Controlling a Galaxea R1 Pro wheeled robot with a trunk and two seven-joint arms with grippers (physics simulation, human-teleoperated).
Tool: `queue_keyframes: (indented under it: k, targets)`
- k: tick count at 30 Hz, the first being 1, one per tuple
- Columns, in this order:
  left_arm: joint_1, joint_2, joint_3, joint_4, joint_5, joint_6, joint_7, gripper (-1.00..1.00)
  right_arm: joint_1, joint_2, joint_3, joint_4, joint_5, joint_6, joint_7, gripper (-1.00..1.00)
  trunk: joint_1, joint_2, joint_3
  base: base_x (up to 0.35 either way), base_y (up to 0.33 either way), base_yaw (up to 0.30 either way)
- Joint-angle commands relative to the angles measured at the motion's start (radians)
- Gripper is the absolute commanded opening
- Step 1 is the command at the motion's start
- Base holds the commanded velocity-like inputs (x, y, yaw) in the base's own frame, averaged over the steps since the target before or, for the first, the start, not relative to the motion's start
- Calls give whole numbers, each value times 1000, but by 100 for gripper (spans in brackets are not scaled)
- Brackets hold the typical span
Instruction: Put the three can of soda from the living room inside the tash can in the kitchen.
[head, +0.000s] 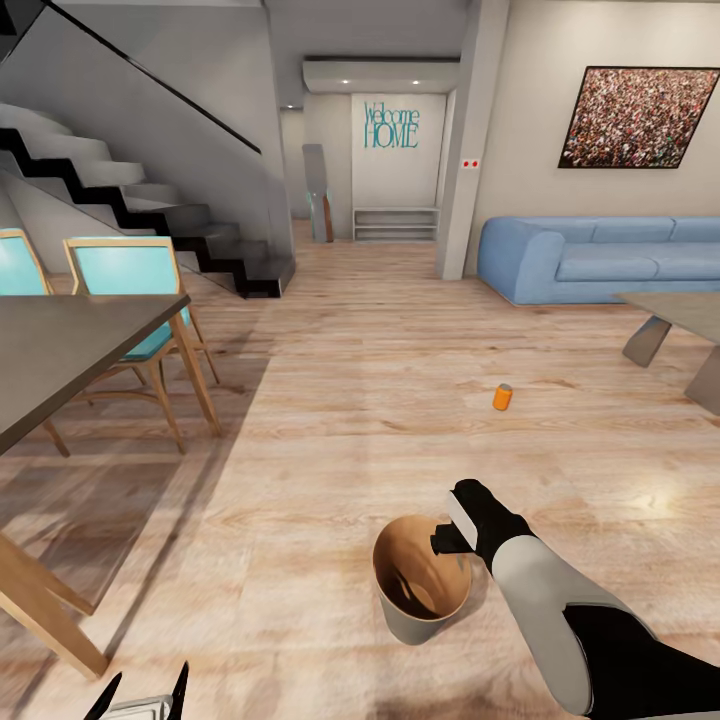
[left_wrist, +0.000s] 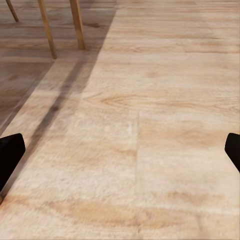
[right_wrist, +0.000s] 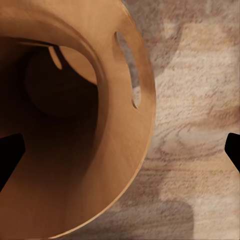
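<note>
The trash can (head: 412, 622), pale grey outside and coppery brown inside, stands on the wood floor close in front of me. My right gripper (head: 447, 538) hangs open at its far right rim. In the right wrist view the gripper (right_wrist: 120, 152) has its fingers wide apart, with the trash can's wall (right_wrist: 100, 30) passing between them; I see no can inside. One orange can of soda (head: 502, 397) stands on the floor farther ahead to the right. My left gripper (head: 145, 690) sits low at the left, open over bare floor (left_wrist: 120, 150). The other two cans are out of view.
A dark dining table (head: 60, 340) with teal chairs (head: 125, 275) stands at the left. Black stairs (head: 150, 210) rise behind them. The light-blue sofa (head: 600, 255) and a low table (head: 680, 310) are at the right. Wood floor runs ahead towards a hallway.
</note>
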Motion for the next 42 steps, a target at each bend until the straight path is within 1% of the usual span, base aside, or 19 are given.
queue_keyframes:
  k: [1, 7, 16, 28, 34, 42]
  targets:
    - [0, 0, 0, 0, 0, 0, 0, 100, 0, 0, 0, 0, 0, 0, 0, 100, 0, 0, 0, 134, 0, 0]
    - [0, 1, 0, 0, 3, -1, 0, 100, 1, 0, 0, 1, 0, 0, 0, 100, 0, 0, 0, 116, 0, 0]
    - [0, 0, 0, 0, 1, -1, 0, 100, 1, 0, 0, 0, 0, 0, 0, 100, 0, 0, 0, 19, 0, 0]
    - [0, 0, 0, 0, 2, 0, 0, 100, 2, 0, 0, 0, 0, 0, 0, 100, 5, -3, -46, 1, 0, 0]
    - [0, 0, 0, 0, 3, -1, 0, 100, 2, 0, 0, 0, 0, -2, 0, 100, 5, -3, -46, 0, 0, 0]
    - [0, 0, 0, 0, 3, -1, 1, 100, 2, 0, 0, 8, 0, -48, 1, 100, 5, -3, -46, 0, 0, 0]
